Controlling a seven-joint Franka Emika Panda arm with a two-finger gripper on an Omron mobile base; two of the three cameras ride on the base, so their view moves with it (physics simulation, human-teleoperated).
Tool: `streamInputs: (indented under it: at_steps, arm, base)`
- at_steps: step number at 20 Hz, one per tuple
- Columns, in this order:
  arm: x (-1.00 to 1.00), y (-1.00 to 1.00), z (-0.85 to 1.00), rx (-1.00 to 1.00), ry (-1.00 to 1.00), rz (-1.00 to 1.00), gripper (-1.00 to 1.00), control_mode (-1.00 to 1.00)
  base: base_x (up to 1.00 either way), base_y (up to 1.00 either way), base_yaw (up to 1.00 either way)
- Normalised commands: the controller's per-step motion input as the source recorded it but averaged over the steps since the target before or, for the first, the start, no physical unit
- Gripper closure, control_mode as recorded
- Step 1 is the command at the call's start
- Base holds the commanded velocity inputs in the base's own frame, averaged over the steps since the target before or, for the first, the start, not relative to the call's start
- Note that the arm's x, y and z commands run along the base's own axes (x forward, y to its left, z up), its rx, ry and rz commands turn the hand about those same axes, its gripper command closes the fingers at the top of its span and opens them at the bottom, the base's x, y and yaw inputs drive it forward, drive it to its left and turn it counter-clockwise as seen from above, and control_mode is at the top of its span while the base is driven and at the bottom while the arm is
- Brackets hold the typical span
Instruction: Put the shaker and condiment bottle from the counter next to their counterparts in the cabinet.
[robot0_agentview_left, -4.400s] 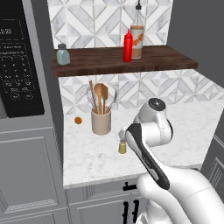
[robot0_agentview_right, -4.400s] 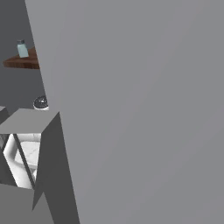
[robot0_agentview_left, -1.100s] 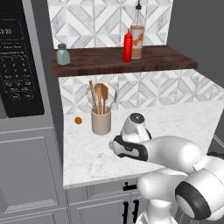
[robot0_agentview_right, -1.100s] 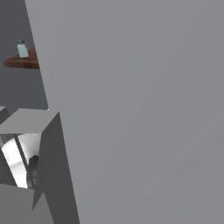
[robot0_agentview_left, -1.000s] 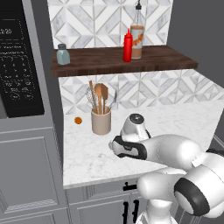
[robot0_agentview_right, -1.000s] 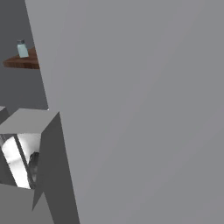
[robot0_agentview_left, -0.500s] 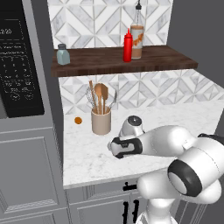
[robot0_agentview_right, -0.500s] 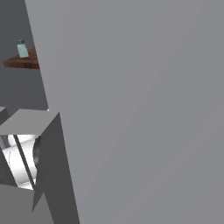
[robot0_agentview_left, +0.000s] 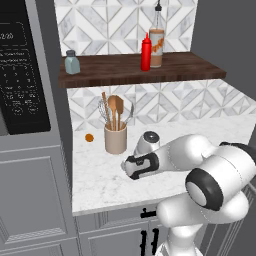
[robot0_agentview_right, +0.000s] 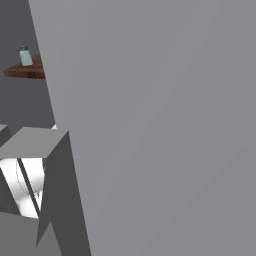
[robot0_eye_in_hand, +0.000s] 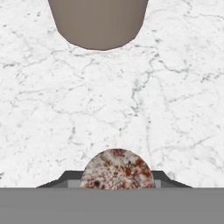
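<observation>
Hand view is showing me the speckled round top of the shaker sitting right between the fingertips, so I am reading the gripper as closed on it, low over the counter. I am planning a straight lift first. The tan utensil holder is standing just ahead, and a sideways swing could clip it or the spoons poking out of it. Once clear, I am aiming for the left end of the cabinet, beside the blue-grey shaker. I would keep it upright and set it down near its counterpart, not against it.

The condiment bottle is already standing on the shelf, touching or just beside the clear bottle. The marble looks smooth and level. A small orange thing is lying near the microwave, well out of my path.
</observation>
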Motion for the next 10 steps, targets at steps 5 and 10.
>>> streamInputs:
  at_steps: [5, 10]
  arm:
    - [0.00, 0.00, 0.02, 0.00, -0.06, 0.01, 1.00, -1.00]
    - [0.00, 0.02, 0.46, 0.00, -0.20, 0.03, 1.00, -1.00]
  base:
    - [0.00, 0.00, 0.00]
    - [0.00, 0.00, 0.00]
